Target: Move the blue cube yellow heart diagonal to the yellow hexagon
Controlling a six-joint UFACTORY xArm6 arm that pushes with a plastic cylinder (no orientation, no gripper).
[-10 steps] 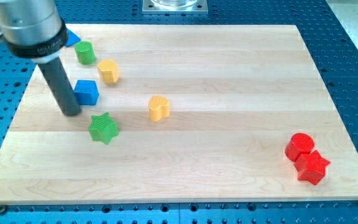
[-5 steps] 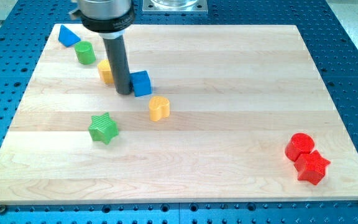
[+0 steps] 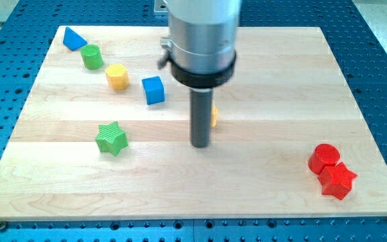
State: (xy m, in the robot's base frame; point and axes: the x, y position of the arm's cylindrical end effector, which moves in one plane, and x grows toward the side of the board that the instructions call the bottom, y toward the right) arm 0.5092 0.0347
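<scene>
**Near the frame's centre, the rod hides most of the yellow heart**

Centre frame, my tip (image 3: 200, 144) touches down on the pale wooden bench (image 3: 281, 81), at the end of a dark rod hanging from a large silver cylinder. The arm carries no jaws, so the end effector grasps nothing; it can only push. Just behind the rod, on its right side, a sliver of the yellow heart (image 3: 213, 115) shows; the rest is hidden, so whether rod and heart are touching cannot be told.

Left of the rod, apart from it, sits the blue cube (image 3: 153, 90). Up and to the left of the cube, near but not touching, is the yellow hexagon (image 3: 117, 76). A green cylinder (image 3: 91, 57) and a blue triangle (image 3: 73, 38) continue that line toward the upper left corner. A green star (image 3: 111, 138) lies at middle left. At lower right, a red cylinder (image 3: 324, 158) and a red star (image 3: 337, 180) sit touching.

As a judgement, the cube looks already placed diagonally below the hexagon. The heart lies further down that line but stands well off from the cube, so it probably still needs nudging up and leftward.
</scene>
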